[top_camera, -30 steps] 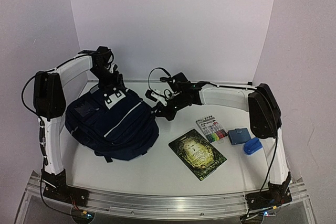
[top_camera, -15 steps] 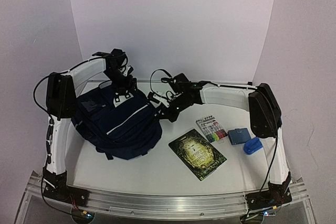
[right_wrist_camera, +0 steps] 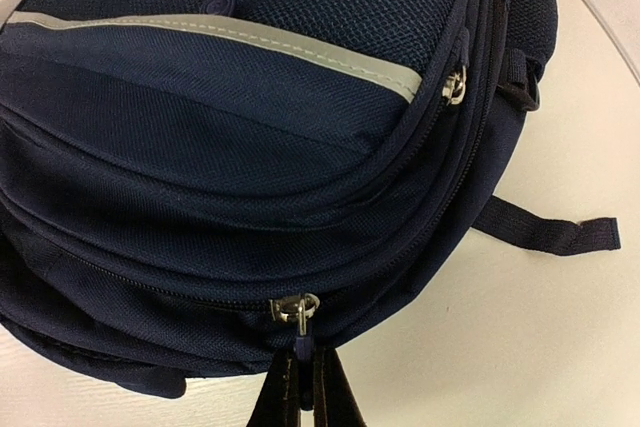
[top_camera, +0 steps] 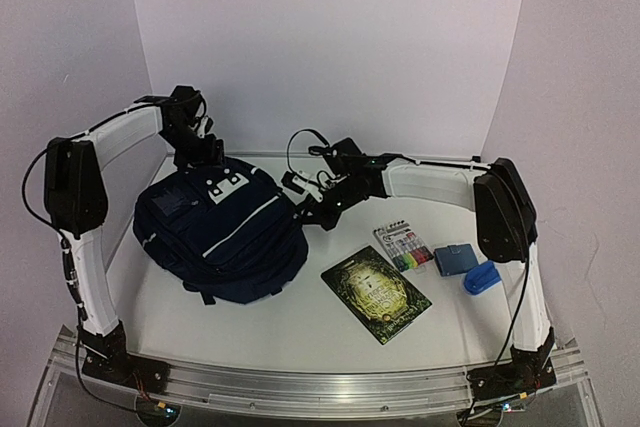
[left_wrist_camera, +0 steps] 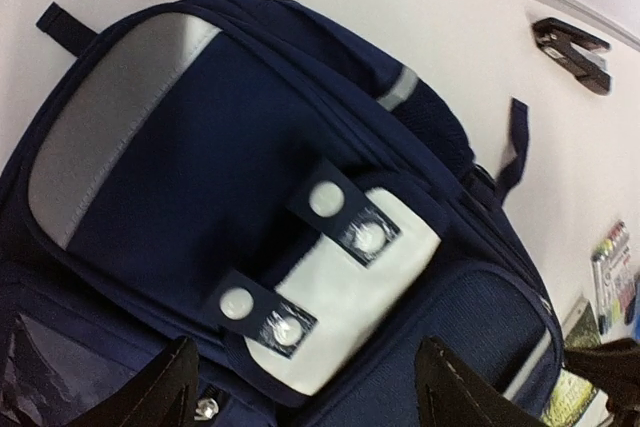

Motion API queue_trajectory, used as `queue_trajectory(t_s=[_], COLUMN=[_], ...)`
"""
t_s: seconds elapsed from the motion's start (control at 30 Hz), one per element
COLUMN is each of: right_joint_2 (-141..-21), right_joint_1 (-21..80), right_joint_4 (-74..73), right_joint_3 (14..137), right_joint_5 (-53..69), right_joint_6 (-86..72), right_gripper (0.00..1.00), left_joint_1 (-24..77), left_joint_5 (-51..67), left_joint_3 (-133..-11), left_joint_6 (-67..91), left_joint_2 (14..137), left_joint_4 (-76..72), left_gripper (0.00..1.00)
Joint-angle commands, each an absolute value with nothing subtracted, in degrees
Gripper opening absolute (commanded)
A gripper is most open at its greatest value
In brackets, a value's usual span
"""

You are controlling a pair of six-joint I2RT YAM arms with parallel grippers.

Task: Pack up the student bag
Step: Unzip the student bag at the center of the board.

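Top external view, left to right. Left gripper (top_camera: 203,150) hovers over the back edge of the bag (top_camera: 225,232). Its wrist view shows the fingers spread wide with nothing between them, above the white patch (left_wrist_camera: 340,297). The bag lies flat on the left half of the table (top_camera: 290,337), front face up, and all zips we can see are closed.

Right gripper (top_camera: 305,209) sits against the bag's right edge. In its wrist view the fingers are pinched together on the dark zipper pull (right_wrist_camera: 297,345) that hangs from a metal slider on the lower seam. We read this as the start of unzipping the main compartment.

Notes for doing it well:
- Draw the pull along the curve of the zip track, not straight away from the bag, or the whole bag will slide on the table.
- Bring the left gripper down onto fabric near the patch to brace the bag against that pull.
- Keep the pull low and in line with the teeth. The tab is thin and the pinch could slip off.

Right of the bag, waiting: book (top_camera: 376,293), markers (top_camera: 404,246), pouch (top_camera: 456,258). All are well clear of both grippers.
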State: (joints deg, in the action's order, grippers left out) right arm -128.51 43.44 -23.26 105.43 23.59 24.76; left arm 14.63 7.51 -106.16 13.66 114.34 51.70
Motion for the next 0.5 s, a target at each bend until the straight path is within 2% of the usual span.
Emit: queue_trajectory(t_s=[0.0,0.17,0.47], right_joint_2=[-127.67,-127.88,-128.75], right_joint_1=[41.21,41.13,41.12], right_joint_4=[-18.30,-16.54,-16.45], right_joint_3=[105.88,105.56,107.51], right_joint_5=[26.97,27.17,27.03], right_joint_6=[21.87,23.25,23.20], right_gripper=[0.00,0.00,0.00], left_joint_1=[15.72,15.77,16.09], left_joint_5=[19.96,27.18,28.66], left_joint_3=[-100.50,-104.36,-115.33], left_joint_6=[10.86,9.23,6.40], left_joint_2=[108.23,113.26,124.60], left_joint_4=[47.06,48.30,52.11], left_gripper=[0.74,0.73,0.74])
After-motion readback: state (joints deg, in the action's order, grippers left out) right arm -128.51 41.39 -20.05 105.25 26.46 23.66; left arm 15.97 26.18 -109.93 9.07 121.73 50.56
